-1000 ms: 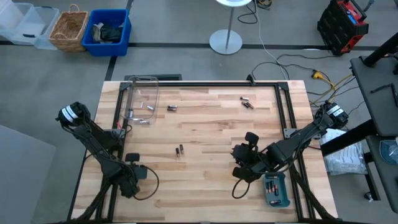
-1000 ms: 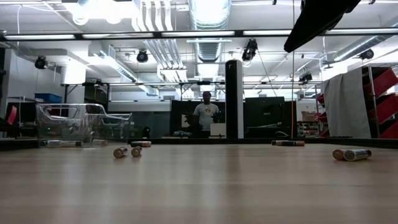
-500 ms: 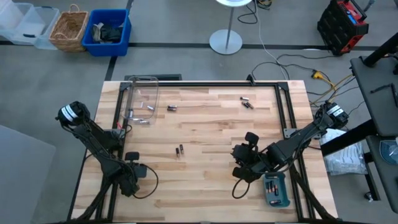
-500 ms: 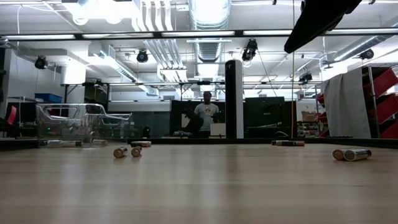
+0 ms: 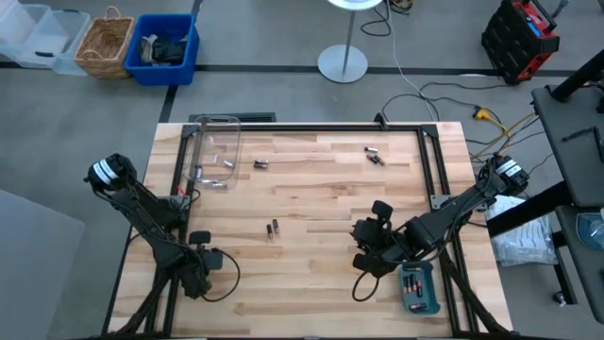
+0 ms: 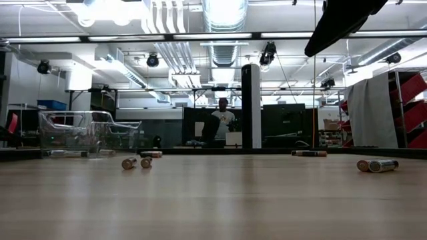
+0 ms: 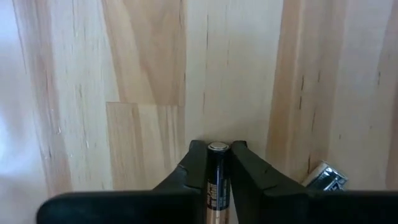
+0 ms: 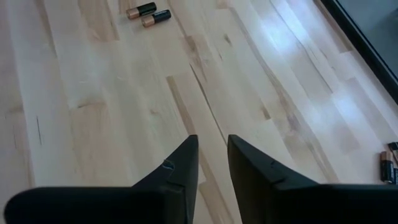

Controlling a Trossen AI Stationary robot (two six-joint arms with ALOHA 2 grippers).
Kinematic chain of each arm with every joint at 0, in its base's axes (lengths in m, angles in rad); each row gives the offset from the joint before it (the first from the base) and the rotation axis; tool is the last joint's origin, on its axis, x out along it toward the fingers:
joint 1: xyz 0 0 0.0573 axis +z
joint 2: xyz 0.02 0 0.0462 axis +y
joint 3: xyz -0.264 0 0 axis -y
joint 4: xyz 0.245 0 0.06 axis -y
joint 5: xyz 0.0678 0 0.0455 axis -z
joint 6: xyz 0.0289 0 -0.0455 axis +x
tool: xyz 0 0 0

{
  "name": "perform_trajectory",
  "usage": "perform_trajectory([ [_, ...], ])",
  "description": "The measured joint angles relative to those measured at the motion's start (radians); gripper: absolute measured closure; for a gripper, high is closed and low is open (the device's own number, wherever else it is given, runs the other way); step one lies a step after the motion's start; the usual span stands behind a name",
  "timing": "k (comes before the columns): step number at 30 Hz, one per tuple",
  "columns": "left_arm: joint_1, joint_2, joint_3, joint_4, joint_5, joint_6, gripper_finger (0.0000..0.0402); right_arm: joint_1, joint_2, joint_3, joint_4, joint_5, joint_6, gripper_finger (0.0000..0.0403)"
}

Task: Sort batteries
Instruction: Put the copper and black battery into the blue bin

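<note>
Down near the table's (image 5: 311, 198) front left corner, the left gripper (image 7: 217, 163) pinches one battery (image 7: 216, 177). Meanwhile the right gripper (image 8: 211, 158) hangs narrow and empty beside the teal tray (image 5: 421, 286).

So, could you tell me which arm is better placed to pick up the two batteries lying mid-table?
Right, I think. The right gripper is empty with its jaws apart, and its wrist view faces the two batteries. The left gripper is shut on a battery.

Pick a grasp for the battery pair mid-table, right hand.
Take one battery at mid-barrel, from straight above, with the open right hand set across its length. The two lie flat, side by side and close together, so an outer side probably gives a finger room.
</note>
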State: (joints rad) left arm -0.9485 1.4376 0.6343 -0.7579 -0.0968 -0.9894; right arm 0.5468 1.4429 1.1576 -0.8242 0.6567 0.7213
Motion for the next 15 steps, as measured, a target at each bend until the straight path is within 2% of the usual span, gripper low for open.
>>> perform_trajectory([
  [3, 0.0, 0.005, 0.03, -0.026, -0.041, 0.014, 0.0379, 0.0, 0.0, 0.0, 0.0, 0.0, -0.001, 0.0313],
  [10, 0.005, 0.003, 0.169, -0.067, -0.317, 0.108, 0.0379, 0.0, 0.0, 0.0, 0.039, 0.003, -0.027, 0.0313],
  [15, 0.011, 0.0, 0.279, -0.071, -0.527, 0.164, 0.0379, 0.0, 0.014, -0.014, 0.199, 0.027, -0.143, 0.0324],
])
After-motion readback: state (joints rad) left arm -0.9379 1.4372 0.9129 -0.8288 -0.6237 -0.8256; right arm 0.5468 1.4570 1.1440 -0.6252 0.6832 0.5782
